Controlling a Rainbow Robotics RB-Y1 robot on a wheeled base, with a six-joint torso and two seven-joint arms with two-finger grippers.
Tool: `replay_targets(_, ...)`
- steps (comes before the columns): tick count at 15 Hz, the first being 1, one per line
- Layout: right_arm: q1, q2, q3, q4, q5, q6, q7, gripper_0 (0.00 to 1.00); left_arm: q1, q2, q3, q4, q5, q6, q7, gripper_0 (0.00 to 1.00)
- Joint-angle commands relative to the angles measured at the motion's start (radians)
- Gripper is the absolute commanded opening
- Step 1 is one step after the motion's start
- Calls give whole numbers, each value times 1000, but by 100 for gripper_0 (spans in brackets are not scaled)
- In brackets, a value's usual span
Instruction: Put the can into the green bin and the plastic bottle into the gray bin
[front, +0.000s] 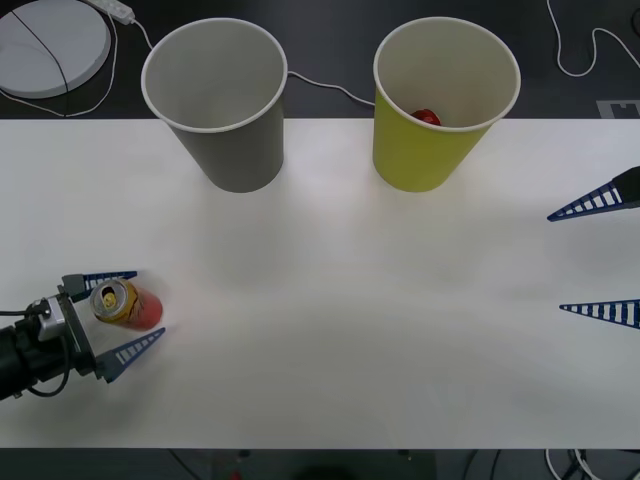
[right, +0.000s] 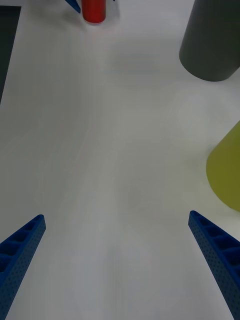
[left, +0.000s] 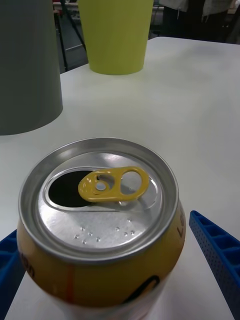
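On the white desk (front: 330, 300) the gray bin (front: 218, 100) and green bin (front: 440, 100) stood upright side by side at the far edge, the green one holding something red (front: 427, 117). A white disc (front: 45, 45) and cables lay beyond. Nothing stood between the bins and the can (front: 125, 304), which sat at the near left, upright, its opened top with yellow tab facing up. The left end effector (front: 118, 315) had its fingers spread on either side of the can. The right end effector (front: 600, 258) hung open at the right edge.
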Motion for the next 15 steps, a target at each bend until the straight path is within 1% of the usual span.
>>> replay_targets(1,0,0,0,0,0,0,0,100,-3,0,0,0,-1,0,0,25)
replay_targets(2,0,0,0,0,0,0,0,100,-3,0,0,0,-1,0,0,5)
replay_targets(3,0,0,0,0,0,0,0,100,-4,0,0,0,-1,0,0,0)
replay_targets(12,0,0,0,0,0,0,0,100,-12,0,0,-13,-2,0,7,0)
replay_targets(14,0,0,0,0,0,0,0,100,-12,14,0,-31,-2,5,15,0)
replay_targets(15,0,0,0,0,0,0,0,100,-10,26,0,-52,-14,26,20,0)
